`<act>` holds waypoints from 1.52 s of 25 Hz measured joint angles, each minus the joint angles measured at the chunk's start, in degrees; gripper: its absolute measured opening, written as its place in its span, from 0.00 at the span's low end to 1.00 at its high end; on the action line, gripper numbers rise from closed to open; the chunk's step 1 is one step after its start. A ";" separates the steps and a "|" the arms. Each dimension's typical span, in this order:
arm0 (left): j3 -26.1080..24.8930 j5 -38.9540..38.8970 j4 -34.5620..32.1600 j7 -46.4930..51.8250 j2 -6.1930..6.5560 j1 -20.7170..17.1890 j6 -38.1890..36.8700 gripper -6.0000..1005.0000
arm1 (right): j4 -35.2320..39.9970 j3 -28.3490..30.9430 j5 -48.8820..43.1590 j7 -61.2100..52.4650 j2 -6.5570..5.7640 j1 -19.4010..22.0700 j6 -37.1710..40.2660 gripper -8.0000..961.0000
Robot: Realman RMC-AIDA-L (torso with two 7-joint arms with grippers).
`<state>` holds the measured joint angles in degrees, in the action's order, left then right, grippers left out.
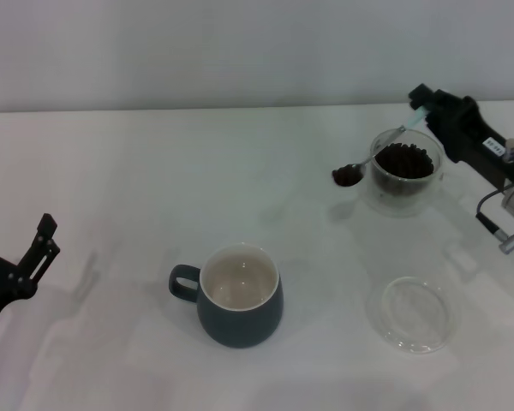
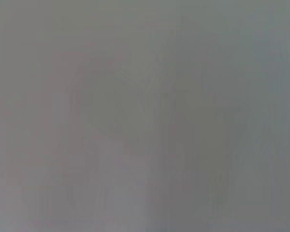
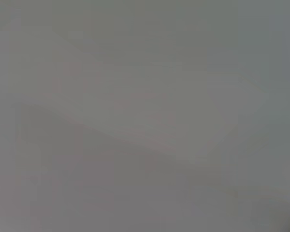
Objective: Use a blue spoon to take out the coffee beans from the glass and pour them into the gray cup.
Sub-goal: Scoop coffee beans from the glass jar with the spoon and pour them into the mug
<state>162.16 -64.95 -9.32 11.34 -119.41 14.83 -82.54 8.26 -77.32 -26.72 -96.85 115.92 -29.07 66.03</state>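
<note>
My right gripper (image 1: 423, 106) at the far right is shut on the pale-blue handle of the blue spoon (image 1: 379, 151). The spoon slants down past the glass's left rim, and its bowl, loaded with a few coffee beans (image 1: 347, 175), hangs just left of the glass (image 1: 403, 172). The glass holds a heap of dark coffee beans (image 1: 403, 160). The gray cup (image 1: 238, 295), cream-white inside with its handle to the left, stands at the front centre, apart from the spoon. My left gripper (image 1: 44, 237) is parked at the left edge, open. Both wrist views show only a blank grey surface.
A flat shallow clear round dish (image 1: 412, 313) lies on the white table (image 1: 154, 188) at the front right, below the glass.
</note>
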 joint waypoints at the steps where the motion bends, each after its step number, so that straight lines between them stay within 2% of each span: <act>1: 0.00 0.00 0.00 -0.01 0.01 0.03 0.22 0.86 | 0.00 -0.77 0.00 -0.09 0.02 -0.01 0.62 0.21; 17: 0.44 0.14 -0.48 -2.39 -0.10 -0.23 2.91 0.86 | 5.32 -17.02 0.92 -2.74 0.28 0.06 1.74 0.22; 25: 0.53 0.36 -0.53 -2.38 -0.10 -0.33 3.23 0.86 | 12.89 -31.49 11.22 -1.47 0.27 0.42 -4.19 0.23; 38: 0.19 0.18 -0.09 -2.38 0.05 -0.04 3.23 0.86 | 16.19 -34.22 13.72 10.79 0.27 1.51 -5.55 0.24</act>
<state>162.34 -64.77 -9.40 8.96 -119.37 14.79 -79.30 24.45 -111.54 -13.00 -86.05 116.19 -27.56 60.48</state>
